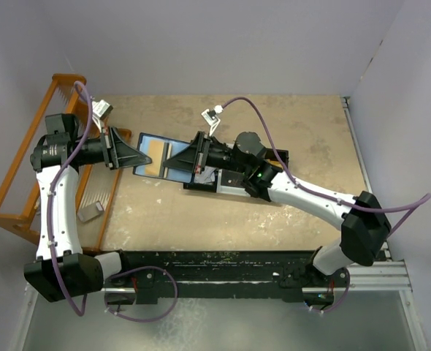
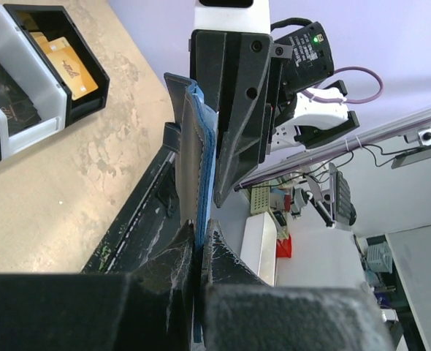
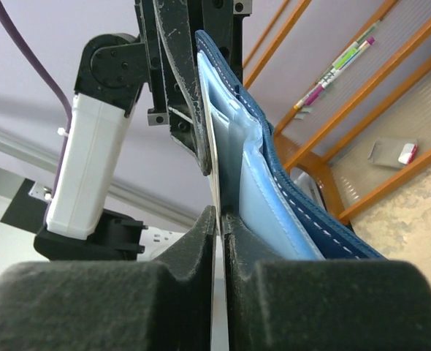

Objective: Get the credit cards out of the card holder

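At the far left an orange wooden rack (image 1: 68, 79) is standing against the wall, with a small grey block (image 1: 90, 212) lying on its base. Beside it the left gripper (image 1: 146, 158) is pointing rightward, its jaws pressing together on one edge of the dark navy-blue folding card holder (image 1: 157, 144), which is hanging open in the air between the two arms, pale blue inner faces showing. From the other side the right gripper (image 1: 173, 156) is pinching a thin pale card (image 3: 215, 175) that is sticking out of an inner pocket. Under the right arm a black plastic compartment tray (image 2: 88, 107) is sitting on the table, holding gold cards (image 2: 66, 62) whose dark printing is too small to read.
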You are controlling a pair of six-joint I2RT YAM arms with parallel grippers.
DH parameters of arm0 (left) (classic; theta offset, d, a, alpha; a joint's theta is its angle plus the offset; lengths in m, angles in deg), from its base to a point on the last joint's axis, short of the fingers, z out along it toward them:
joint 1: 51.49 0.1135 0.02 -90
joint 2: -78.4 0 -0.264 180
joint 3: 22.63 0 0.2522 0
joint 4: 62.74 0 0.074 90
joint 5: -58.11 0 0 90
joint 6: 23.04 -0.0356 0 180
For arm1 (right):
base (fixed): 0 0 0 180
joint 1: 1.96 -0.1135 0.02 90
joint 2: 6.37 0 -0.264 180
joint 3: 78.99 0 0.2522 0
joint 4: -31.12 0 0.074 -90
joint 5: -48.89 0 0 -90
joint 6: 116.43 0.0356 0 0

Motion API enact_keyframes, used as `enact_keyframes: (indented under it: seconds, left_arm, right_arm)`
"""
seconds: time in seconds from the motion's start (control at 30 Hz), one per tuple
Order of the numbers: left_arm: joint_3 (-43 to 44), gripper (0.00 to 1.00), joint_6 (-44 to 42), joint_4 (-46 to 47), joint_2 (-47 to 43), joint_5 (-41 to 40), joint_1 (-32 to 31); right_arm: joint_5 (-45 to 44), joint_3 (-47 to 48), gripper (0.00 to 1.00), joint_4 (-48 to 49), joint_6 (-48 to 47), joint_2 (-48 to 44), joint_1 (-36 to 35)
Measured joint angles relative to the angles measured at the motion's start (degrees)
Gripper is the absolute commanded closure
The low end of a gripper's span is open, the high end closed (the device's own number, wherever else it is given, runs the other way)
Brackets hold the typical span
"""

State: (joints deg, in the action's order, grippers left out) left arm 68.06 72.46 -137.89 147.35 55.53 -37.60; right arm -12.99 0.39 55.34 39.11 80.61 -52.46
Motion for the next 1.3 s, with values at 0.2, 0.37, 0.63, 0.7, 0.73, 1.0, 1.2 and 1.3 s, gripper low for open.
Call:
enact_keyframes:
  seconds: [0.2,0.37,0.63,0.7,0.73,1.0,1.2,1.3]
  left_arm:
    - [-0.63,1.00,3.43,3.26,-0.09,0.96,-0.02]
    - [-0.79,1.00,4.24,3.58,-0.09,1.09,-0.15]
    - [-0.90,1.00,4.46,4.55,-0.09,0.87,-0.04]
    - [-0.90,1.00,4.46,4.74,-0.09,0.87,-0.04]
    - [-0.90,1.00,4.46,4.81,-0.09,0.87,-0.02]
    - [2.03,1.00,-7.10,-1.81,2.14,-6.62,-0.02]
    - [2.03,1.00,-18.93,-6.10,6.86,-23.06,-0.04]
    - [1.25,1.00,-21.92,-6.60,8.24,-27.82,-0.35]
  right_arm:
    - [0.39,-0.31,1.00,1.99,1.20,0.07,0.48]
    - [0.57,-1.68,1.00,3.58,1.84,-0.20,0.90]
    - [1.62,-5.31,1.00,5.31,2.45,-2.95,2.12]
    - [1.68,-6.62,1.00,5.57,2.49,-3.87,2.54]
    - [1.81,-7.28,1.00,5.57,2.51,-4.42,2.91]
    - [5.07,-13.81,1.00,-19.19,-7.15,-23.21,19.23]
    - [-2.16,-13.62,1.00,-47.19,-22.34,-32.89,28.30]
    - [-6.82,-14.10,1.00,-56.35,-27.08,-32.48,30.67]
